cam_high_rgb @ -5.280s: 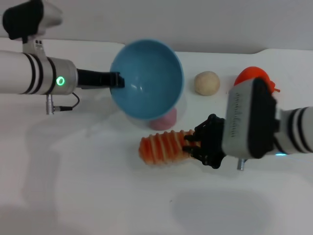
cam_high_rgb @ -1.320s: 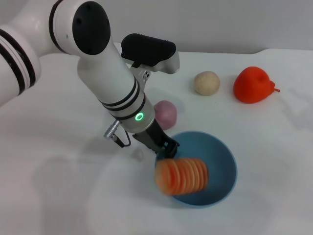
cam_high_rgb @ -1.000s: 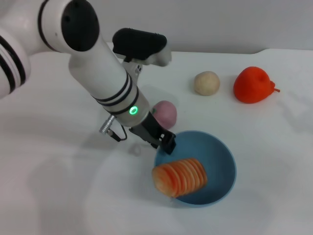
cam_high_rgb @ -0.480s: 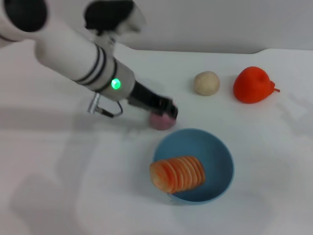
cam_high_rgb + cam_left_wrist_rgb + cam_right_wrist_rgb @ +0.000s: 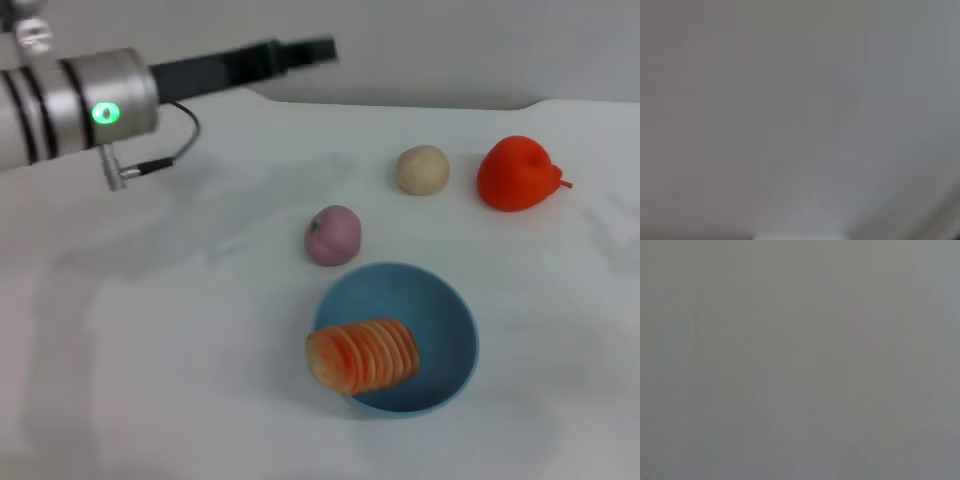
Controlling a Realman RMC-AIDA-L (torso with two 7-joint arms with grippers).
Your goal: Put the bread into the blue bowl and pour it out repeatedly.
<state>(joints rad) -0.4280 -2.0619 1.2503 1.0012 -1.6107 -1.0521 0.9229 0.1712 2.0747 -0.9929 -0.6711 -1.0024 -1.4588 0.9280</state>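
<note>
The white worktop [image 5: 180,400] carries all the items and is the largest thing in view. Over its far left corner the left arm is held high and roughly level, with the left gripper [image 5: 310,50] pointing to the right along the back edge, well apart from every item. Its fingers appear as one thin dark bar; whether they are wide or narrow cannot be told, and nothing is seen held in them. Both wrist views show only plain grey. The right arm is not in view.

The blue bowl [image 5: 450,335] stands upright toward the near edge, a little right of the middle, resting free of any grip. The bread [image 5: 362,357] lies inside it, ridged orange-striped face up, one end leaning on the bowl's left rim and slightly overhanging it. This placement is judged to be the loaded half of the cycle: the loaf is in, and the pour is not yet made.

The red fruit [image 5: 515,175] sits near the far right edge, well apart from the bowl. The pink fruit [image 5: 333,235] lies just beside the bowl's far rim, on the left arm's side, and is judged the likeliest obstruction to any approach to that rim. The beige ball [image 5: 422,169] lies farther back, between the pink fruit and the red fruit, clear of the bowl. The near left part of the worktop offers room for tipping the loaf out.
</note>
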